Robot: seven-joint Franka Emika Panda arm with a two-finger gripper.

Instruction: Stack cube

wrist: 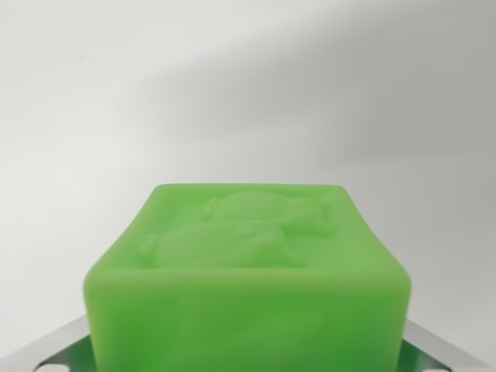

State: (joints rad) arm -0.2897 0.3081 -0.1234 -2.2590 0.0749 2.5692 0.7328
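Surroundings: plain white surface (pixel 248 85), soft shadow at upper right; nothing obstructs.
Cube (pixel 246 291): green, raised relief on top, low centre, close to camera.
Gripper: metal parts (pixel 446 347) flank the cube; grip state cannot be determined.

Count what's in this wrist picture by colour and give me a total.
Green cubes: 1, the green cube, with a raised pattern on its top
Other colours: 0
Total: 1
It fills the lower middle, over a plain white surface. Metal parts show at the bottom corners; the pincer's state cannot be told.
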